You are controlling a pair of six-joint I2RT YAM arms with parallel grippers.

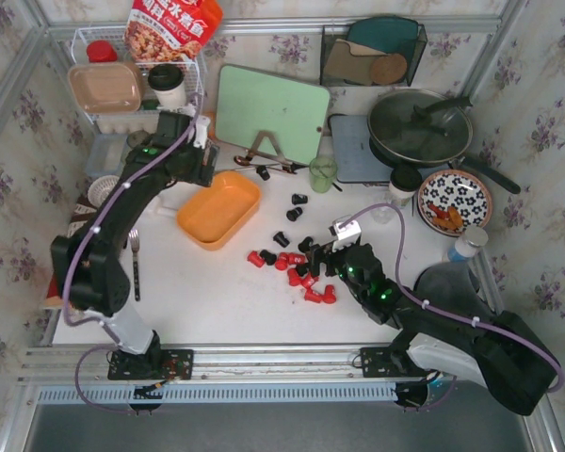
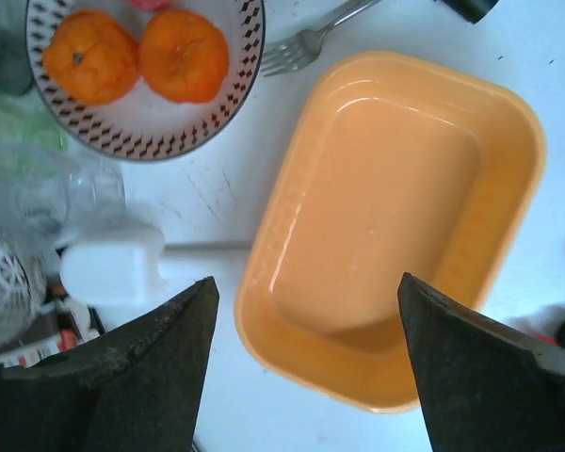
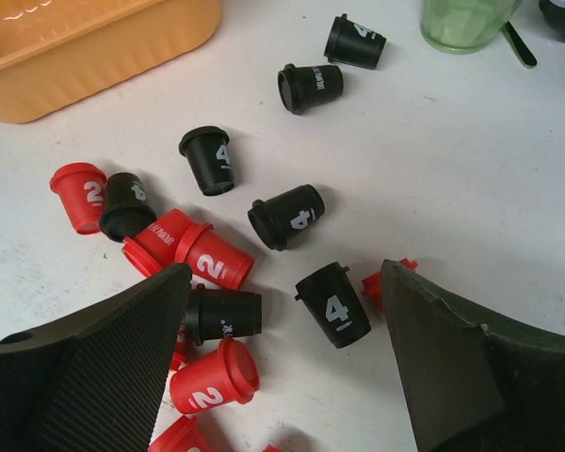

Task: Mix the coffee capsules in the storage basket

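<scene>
Hovering over capsules (image 3: pixel 215 256), right pincer (image 3: pixel 282 273) spread

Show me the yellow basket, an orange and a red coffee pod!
storage basket (image 2: pixel 377 207): left wrist view, its bare floor.
orange (image 2: pixel 184 55): left wrist view, middle of its peel.
red coffee capsule (image 3: pixel 81 196): right wrist view, its side by the 2.

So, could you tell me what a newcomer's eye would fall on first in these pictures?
The red and black coffee capsules stand out first, scattered loose on the white table beneath the open right gripper. To their left lies the orange-yellow storage basket, empty, with the open left gripper above it. A pale green cutting board catches the eye at the back.
</scene>
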